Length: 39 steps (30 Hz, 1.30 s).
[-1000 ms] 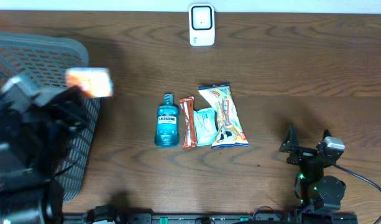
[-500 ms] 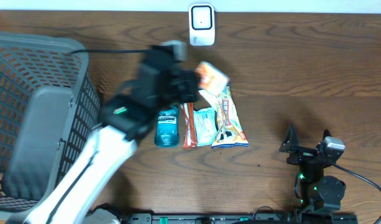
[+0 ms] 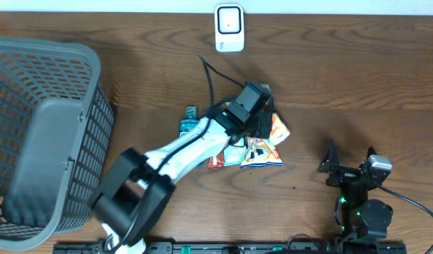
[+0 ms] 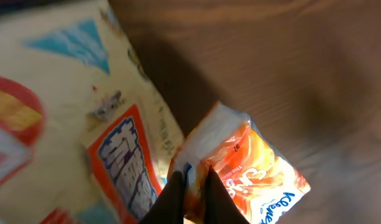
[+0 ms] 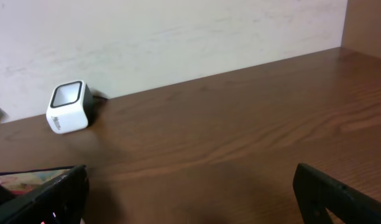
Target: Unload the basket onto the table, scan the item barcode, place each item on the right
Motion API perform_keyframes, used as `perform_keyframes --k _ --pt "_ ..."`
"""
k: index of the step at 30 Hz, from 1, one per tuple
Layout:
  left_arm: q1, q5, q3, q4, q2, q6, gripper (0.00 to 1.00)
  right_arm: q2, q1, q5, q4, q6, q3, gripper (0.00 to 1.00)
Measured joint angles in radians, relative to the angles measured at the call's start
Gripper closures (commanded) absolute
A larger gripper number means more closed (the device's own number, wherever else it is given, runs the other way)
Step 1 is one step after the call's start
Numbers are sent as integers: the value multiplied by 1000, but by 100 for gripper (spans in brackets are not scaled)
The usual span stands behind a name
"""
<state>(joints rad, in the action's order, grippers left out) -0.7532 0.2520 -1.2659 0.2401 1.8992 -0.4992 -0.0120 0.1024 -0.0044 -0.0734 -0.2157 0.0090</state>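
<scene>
Two arms, one pack pinched

My left arm stretches long across the wooden table [image 3: 357,77], from the near edge beside the grey basket [image 3: 46,48] out to the middle, with the wrist over the row of goods. My left gripper [image 4: 191,186] is clamped on one edge of the orange Kleenex pack [image 4: 252,168], dark fingertips pressed onto the wrapper. The pack sits over the right edge of the white snack bag [image 4: 66,124], well apart from the white barcode scanner [image 3: 229,28] at the far edge. A Listerine bottle [image 3: 186,128] peeks from under my forearm. My right gripper [image 3: 350,161] rests at the near right, spread wide on nothing.
</scene>
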Motion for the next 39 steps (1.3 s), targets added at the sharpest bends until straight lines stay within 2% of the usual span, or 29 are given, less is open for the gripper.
perform_keyframes --k 1,3,4,6,8,10,18,26,32,39 --pt "-4 0 0 0 9 6 92 0 0 0 0 0 0 1" --pt "-13 0 0 0 13 26 83 0 0 0 0 0 0 1" --pt "-18 0 0 -3 12 33 70 0 0 0 0 0 0 1" --pt "-26 0 0 -5 11 50 50 0 0 0 0 0 0 1" --pt "-31 1 0 -5 11 58 25 0 0 0 0 0 0 1" --pt "-31 0 0 1 10 62 15 0 0 0 0 0 0 1" --pt "-29 -108 -37 135 -49 110 5 0 0 0 0 0 0 1" --pt "-29 -311 -140 222 -301 197 1 0 0 0 0 0 0 1" --pt "-29 -499 -171 176 -529 304 0 0 0 0 0 0 0 1" --pt "1 -806 -182 -6 -706 582 0 0 0 0 0 0 0 1"
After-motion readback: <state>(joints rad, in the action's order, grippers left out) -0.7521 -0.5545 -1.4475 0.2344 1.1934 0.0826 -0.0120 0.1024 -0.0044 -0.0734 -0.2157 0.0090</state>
